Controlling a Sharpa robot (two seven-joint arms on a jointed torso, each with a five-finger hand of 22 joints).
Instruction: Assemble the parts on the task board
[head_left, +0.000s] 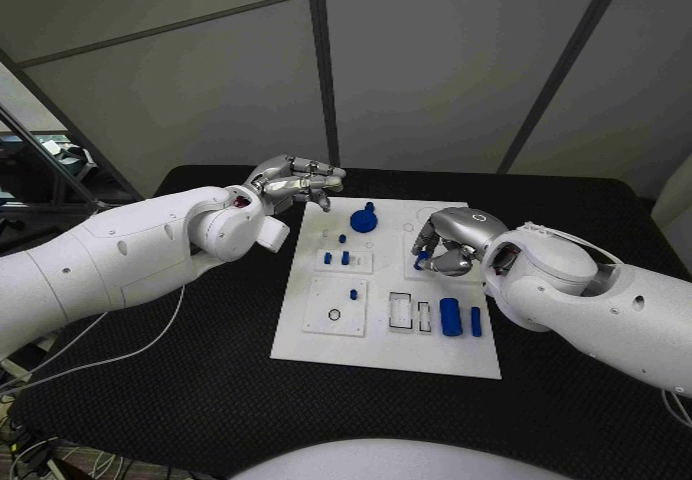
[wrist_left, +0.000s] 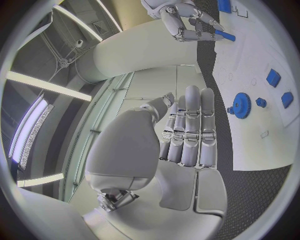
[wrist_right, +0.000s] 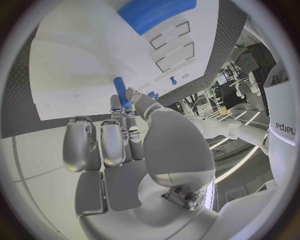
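Holding a small blue peg (wrist_right: 120, 92) in my right hand (head_left: 450, 244) above the white board (head_left: 325, 340).
The peg is pinched at my fingertips, its long axis running out past them toward the board; in the head view my fingers hide most of it. My left hand (head_left: 296, 184) hovers by the board's far corner, fingers straight and together, holding nothing, near the blue gear (head_left: 365, 218).

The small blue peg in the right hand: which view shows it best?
The right wrist view: the small blue peg sticks out from the right hand, held over the white task board. The head view has it mostly hidden by fingers; the left wrist view shows it small and distant.
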